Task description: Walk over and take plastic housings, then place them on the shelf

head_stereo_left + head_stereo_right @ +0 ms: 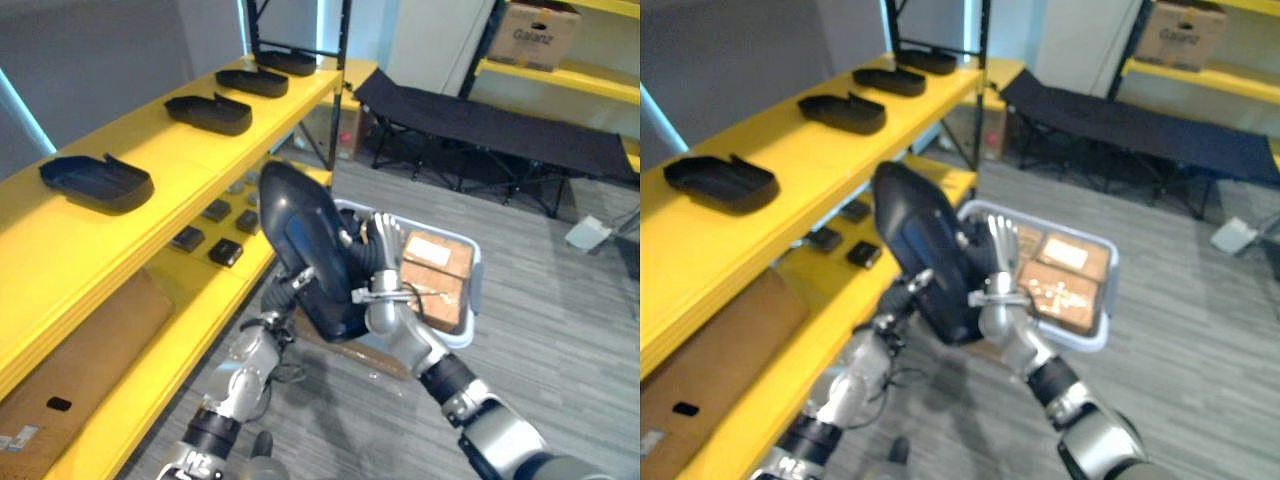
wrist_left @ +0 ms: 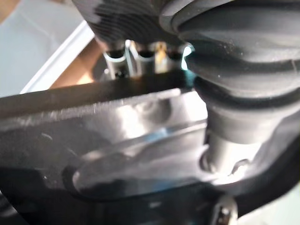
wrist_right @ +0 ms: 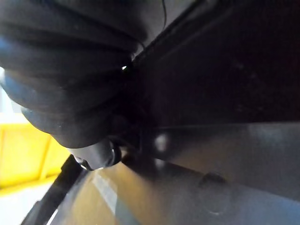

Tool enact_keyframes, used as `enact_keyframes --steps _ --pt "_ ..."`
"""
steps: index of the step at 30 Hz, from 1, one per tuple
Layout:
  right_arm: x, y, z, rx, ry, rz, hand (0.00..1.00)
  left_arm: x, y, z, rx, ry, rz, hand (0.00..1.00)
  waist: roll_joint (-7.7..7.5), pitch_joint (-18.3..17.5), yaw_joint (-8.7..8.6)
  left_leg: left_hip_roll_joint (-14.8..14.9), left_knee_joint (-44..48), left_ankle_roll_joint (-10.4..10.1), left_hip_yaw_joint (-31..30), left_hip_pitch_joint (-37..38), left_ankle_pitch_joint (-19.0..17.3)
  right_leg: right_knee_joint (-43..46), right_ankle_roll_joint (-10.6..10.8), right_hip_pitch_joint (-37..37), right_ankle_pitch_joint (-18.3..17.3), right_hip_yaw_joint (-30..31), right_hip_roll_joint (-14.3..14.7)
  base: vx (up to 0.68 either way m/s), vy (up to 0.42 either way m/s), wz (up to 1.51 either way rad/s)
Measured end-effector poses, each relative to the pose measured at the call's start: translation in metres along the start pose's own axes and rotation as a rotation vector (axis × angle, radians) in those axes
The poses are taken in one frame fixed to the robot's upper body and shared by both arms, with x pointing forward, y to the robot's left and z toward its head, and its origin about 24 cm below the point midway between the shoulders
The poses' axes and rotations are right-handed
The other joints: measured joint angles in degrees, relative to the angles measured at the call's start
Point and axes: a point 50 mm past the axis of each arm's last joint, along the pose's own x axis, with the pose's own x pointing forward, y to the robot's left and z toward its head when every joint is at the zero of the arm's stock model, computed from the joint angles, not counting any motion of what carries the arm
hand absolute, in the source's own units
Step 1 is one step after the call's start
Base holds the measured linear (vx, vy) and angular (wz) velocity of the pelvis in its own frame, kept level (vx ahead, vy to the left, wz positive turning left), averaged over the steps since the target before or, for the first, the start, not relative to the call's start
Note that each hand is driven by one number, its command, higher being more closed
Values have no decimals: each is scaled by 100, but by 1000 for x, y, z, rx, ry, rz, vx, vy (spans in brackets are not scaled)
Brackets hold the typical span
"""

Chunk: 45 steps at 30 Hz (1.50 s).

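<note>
Silver fingers [image 1: 386, 238] and thumb of the right hand [image 1: 385, 305] pinch one edge of a dark, curved plastic housing [image 1: 305, 240], held tilted upright above the floor. The left hand [image 1: 287, 290] grips its lower edge. Four matching housings [image 1: 97, 182] lie on the yellow shelf [image 1: 60, 250] alongside.

Left hand [image 1: 289, 289] and right hand [image 1: 382, 305] aloft

Bare yellow shelf top [image 1: 150, 150] lies open between the nearest shelved housing [image 1: 95, 183] at left and the next housing [image 1: 210, 112] (also toward the frame's upper left). The black upright [image 1: 338, 90] bounds it at upper centre. The raised plastic housing [image 1: 305, 250] and grey bin [image 1: 476, 285] crowd the middle.
</note>
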Motion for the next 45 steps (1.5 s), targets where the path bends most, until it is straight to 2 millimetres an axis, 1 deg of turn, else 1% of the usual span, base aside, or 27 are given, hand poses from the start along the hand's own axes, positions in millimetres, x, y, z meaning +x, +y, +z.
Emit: enact_keyframes --steps 7,11,12,16,18,19,20,22,24,25,27,28,29,31,32,33,34,36,37,38,39,40,41,42,43,44,45 --pt "1 -1 10 37 -47 -22 100 0 0 3 -63 -28 -6 100 132 -4 -11 6 0 -9 21 7 -12 -3 -2 -13 -1 17 0 0 0 0" --pt "2 -2 16 55 -88 -32 100 -1 0 7 -80 -61 -23 100 138 -3 -12 8 1 -10 30 18 -23 -4 -2 -9 -1 24 0 0 0 0" --pt "2 -3 17 64 -97 -35 0 -1 0 7 -91 -61 -29 100 138 -3 -12 8 1 -10 30 19 -24 -4 -2 -8 -2 24 0 0 0 0" --pt "1 -2 25 134 -141 -26 0 -1 1 11 -104 -94 -29 100 139 -3 -13 9 1 -12 30 19 -28 -6 -3 -8 -2 24 1 0 0 0" --pt "2 -3 34 233 -164 -41 0 -2 -1 14 -107 -127 -35 100 141 -2 -15 2 1 -10 28 21 -29 -4 -13 -6 -8 17 -1 0 0 0" --pt "3 -6 44 298 -184 -45 0 -5 -1 16 -115 -150 -32 100 141 -2 -28 -4 1 -9 29 22 -30 -4 -21 -7 -13 16 -5 0 0 0" --pt "3 -6 46 313 -190 -46 0 -5 -1 17 -114 -156 -31 100 141 -2 -30 -5 1 -9 30 23 -30 -4 -36 -6 -22 16 -6 0 0 0" --pt "2 -14 60 423 -227 -58 0 -13 -3 27 -32 -235 -12 100 140 -2 -40 -8 1 -9 27 27 -35 -4 -59 -1 -36 6 -7 0 0 0" --pt "0 -20 63 501 -222 -18 0 -19 -1 38 51 -322 43 100 141 -2 -50 -18 1 -8 23 28 -36 -3 -59 6 -39 -1 -15 0 0 0" --pt "-1 -22 60 527 -199 36 0 -25 4 46 84 -383 88 100 140 -2 -85 -28 1 -6 20 32 -36 -3 -58 12 -40 -4 -22 0 0 0" --pt "-3 -24 49 534 -152 79 0 -33 12 56 142 -449 143 100 140 -2 -127 -34 1 -6 21 33 -36 -3 -58 13 -40 -5 -29 0 0 0" --pt "-7 -36 37 588 -91 58 0 -42 17 68 199 -517 198 100 139 -2 -127 -45 1 -3 22 32 -37 -3 -56 13 -41 -6 -38 0 0 0" --pt "-8 -43 33 622 -67 28 0 -46 19 72 228 -547 221 100 140 -2 -129 -49 1 1 26 32 -40 -3 -55 12 -42 -5 -43 0 0 0" --pt "-11 -77 18 739 -7 -134 0 -63 23 90 320 -680 314 100 139 -3 -171 -52 1 13 55 47 -49 -3 -55 6 -43 13 -51 0 0 -4" --pt "-13 -85 15 760 3 -171 0 -66 23 94 339 -707 329 100 138 -3 -175 -52 0 14 68 53 -51 -3 -55 4 -43 23 -53 0 0 -13" --pt "-19 -102 6 792 26 -254 0 -73 23 100 377 -765 370 100 138 -3 -187 -50 1 11 130 85 -64 -3 -54 -5 -42 76 -61 0 0 -18" --pt "-23 -108 2 803 39 -281 0 -77 23 103 396 -789 391 100 138 -3 -190 -46 1 7 174 118 -80 -3 -54 -9 -41 128 -65 15 8 -30" --pt "-42 -124 -14 798 106 -362 0 -93 27 110 450 -863 490 100 128 -10 -316 -19 0 9 349 213 -133 -4 -53 -44 -42 300 -68 21 10 -38" --pt "-47 -126 -19 790 128 -377 0 -95 28 110 459 -872 514 100 129 -13 -325 -5 0 5 422 234 -146 -4 -53 -72 -42 357 -67 8 5 -39" --pt "-58 -131 -28 777 178 -407 0 -97 29 109 472 -880 553 100 135 -21 -373 11 0 3 482 234 -156 -4 -53 -119 -42 393 -67 4 -1 -31" --pt "-68 -133 -38 795 244 -428 0 -99 31 108 495 -882 586 100 135 -22 -469 25 0 -3 514 230 -161 -4 -53 -155 -41 439 -57 3 -7 -24" --pt "-72 -133 -43 818 277 -428 0 -101 32 107 505 -881 603 100 140 -25 -499 32 0 -4 545 230 -167 -4 -53 -179 -41 469 -54 10 -10 -22" --pt "-82 -131 -53 847 343 -413 0 -105 36 105 527 -873 634 100 143 -27 -595 44 0 -6 622 237 -184 -4 -50 -206 -38 476 -58 13 -4 -23" --pt "-91 -127 -61 836 399 -383 0 -107 40 103 529 -865 654 100 147 -31 -649 51 0 -10 661 239 -195 -4 -48 -232 -36 490 -59 20 -5 -25" --pt "-104 -123 -71 817 469 -354 0 -110 43 101 526 -858 672 100 149 -33 -664 57 0 -11 700 234 -206 -3 -43 -271 -27 529 -57 23 -8 -17" --pt "-110 -122 -76 820 501 -347 0 -111 44 100 522 -853 681 100 152 -35 -664 59 0 -12 719 234 -210 -3 -42 -283 -25 547 -56 31 -10 -16" --pt "-121 -118 -84 857 559 -332 0 -114 47 97 508 -841 701 100 167 -44 -664 59 0 -17 751 239 -229 -3 -37 -297 -22 583 -58 29 -8 -10"
